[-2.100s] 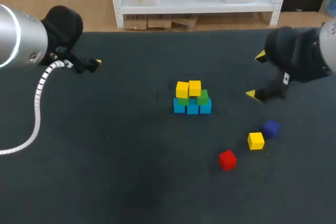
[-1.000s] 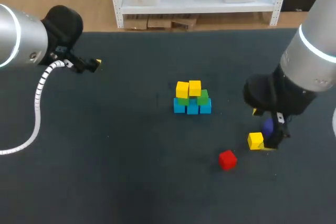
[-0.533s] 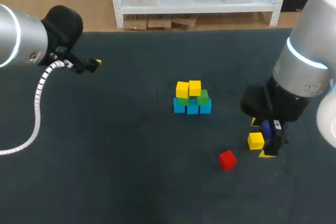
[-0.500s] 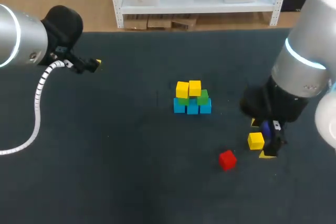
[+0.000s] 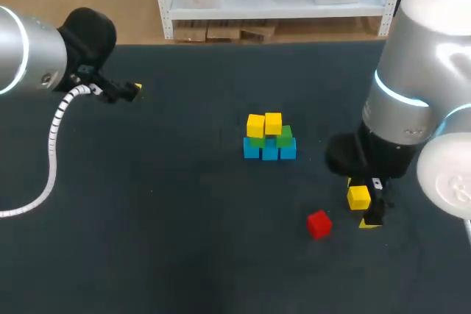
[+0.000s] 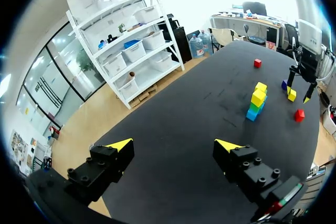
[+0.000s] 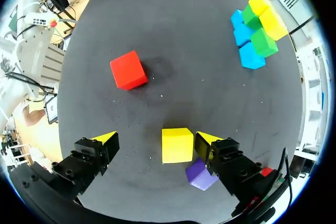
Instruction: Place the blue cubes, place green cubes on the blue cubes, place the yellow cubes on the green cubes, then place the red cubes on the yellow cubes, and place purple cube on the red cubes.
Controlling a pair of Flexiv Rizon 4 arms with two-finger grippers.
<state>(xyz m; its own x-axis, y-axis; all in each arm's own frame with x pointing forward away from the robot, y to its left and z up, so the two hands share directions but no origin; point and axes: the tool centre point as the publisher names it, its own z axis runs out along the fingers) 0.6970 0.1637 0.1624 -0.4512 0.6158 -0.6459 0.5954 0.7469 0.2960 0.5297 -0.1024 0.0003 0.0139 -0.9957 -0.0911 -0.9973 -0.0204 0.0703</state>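
Dark table [image 5: 184,255]; right end effector [image 7: 156,139] spread astride the loose yellow cube [image 7: 177,145]

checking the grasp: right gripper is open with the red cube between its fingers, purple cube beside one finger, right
Not quite: the right wrist view shows the loose yellow cube, not the red cube, between the fingers of the open right gripper; the red one lies ahead. The purple cube is beside one finger.

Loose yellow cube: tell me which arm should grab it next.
Right. The right tool is open with the loose yellow cube already between its fingers, while the left tool hangs far from it, open and empty.
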